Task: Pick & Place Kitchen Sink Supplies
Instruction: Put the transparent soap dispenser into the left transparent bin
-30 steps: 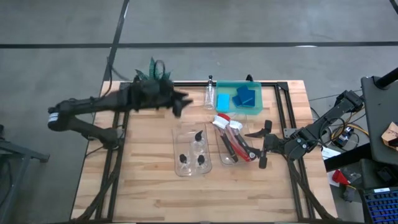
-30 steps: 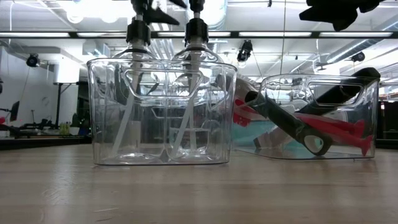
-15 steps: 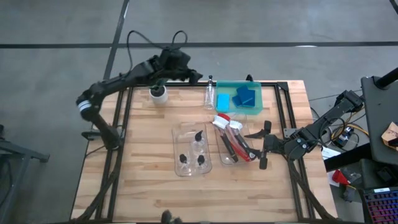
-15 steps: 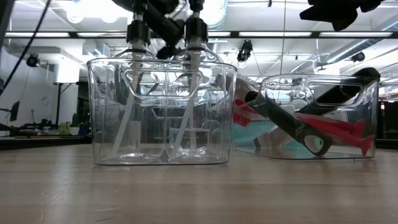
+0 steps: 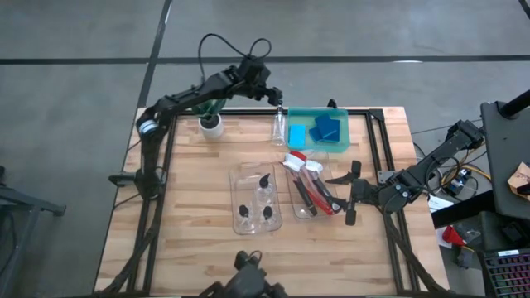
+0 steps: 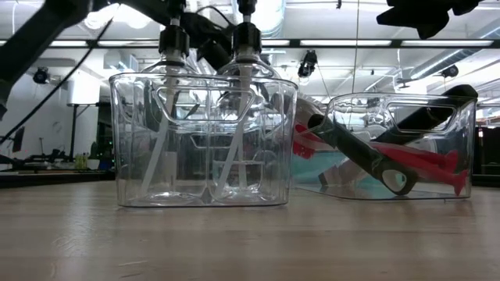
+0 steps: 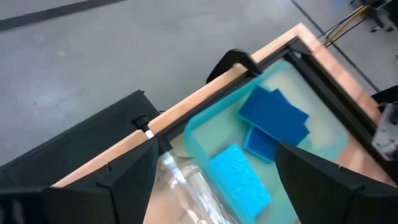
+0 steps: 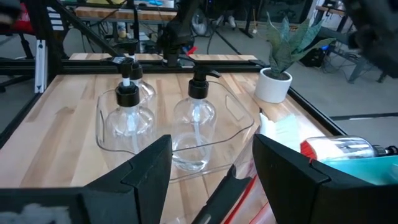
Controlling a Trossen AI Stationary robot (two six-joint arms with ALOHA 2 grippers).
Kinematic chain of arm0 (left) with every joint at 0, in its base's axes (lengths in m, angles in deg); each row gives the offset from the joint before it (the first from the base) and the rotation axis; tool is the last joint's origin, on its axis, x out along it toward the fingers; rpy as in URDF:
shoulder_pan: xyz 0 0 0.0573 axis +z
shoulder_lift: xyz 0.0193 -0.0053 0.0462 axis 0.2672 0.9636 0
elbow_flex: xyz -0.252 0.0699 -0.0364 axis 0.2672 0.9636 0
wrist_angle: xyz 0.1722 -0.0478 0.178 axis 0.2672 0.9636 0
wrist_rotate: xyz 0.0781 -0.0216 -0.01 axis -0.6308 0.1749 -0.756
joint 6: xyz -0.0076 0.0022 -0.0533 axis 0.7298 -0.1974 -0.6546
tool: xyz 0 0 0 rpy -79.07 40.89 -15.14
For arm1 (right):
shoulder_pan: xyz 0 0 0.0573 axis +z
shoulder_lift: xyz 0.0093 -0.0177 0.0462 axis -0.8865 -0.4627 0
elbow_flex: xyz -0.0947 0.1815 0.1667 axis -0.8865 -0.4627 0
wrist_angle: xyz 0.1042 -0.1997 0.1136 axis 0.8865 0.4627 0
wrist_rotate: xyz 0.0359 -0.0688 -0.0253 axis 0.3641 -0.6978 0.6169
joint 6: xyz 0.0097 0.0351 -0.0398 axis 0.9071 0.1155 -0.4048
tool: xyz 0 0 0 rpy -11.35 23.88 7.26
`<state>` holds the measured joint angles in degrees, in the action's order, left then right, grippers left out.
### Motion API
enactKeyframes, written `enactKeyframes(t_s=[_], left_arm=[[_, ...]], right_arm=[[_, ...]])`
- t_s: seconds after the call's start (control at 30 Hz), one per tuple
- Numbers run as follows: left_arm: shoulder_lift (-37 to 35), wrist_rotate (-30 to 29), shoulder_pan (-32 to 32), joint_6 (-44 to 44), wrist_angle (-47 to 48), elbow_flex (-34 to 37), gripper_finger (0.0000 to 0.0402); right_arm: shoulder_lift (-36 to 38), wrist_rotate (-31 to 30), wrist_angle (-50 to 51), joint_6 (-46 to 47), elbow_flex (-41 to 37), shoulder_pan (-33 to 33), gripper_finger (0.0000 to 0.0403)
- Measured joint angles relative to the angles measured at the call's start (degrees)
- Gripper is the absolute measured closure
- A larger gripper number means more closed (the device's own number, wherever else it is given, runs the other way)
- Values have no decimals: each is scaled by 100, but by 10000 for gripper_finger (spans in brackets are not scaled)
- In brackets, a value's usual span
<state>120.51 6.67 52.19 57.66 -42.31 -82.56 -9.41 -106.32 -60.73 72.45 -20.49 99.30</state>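
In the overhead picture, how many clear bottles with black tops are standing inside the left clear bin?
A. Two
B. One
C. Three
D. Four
C. Three black bottle tops show inside the left clear bin in the high view, one toward the far end and two side by side at the near end; the fourth bottle stands outside it, beside the green tray.
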Motion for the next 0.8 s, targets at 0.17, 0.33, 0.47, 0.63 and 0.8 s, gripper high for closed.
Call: enactKeyframes(t_s=[0.17,0.33,0.47,0.63,0.8], left_arm=[[514,-27,27,-162,9,-262,87],[988,-109,46,-248,3,-610,87],[1278,-252,60,-249,113,-817,87],[1465,-413,61,-288,229,-835,87],[1636,-492,61,-285,308,-837,87]], right_arm=[[0,110,-2,60,0,0,181],[0,125,0,143,0,-2,181],[0,125,1,151,0,0,181],[0,128,14,151,0,0,181],[0,128,32,147,0,0,181]])
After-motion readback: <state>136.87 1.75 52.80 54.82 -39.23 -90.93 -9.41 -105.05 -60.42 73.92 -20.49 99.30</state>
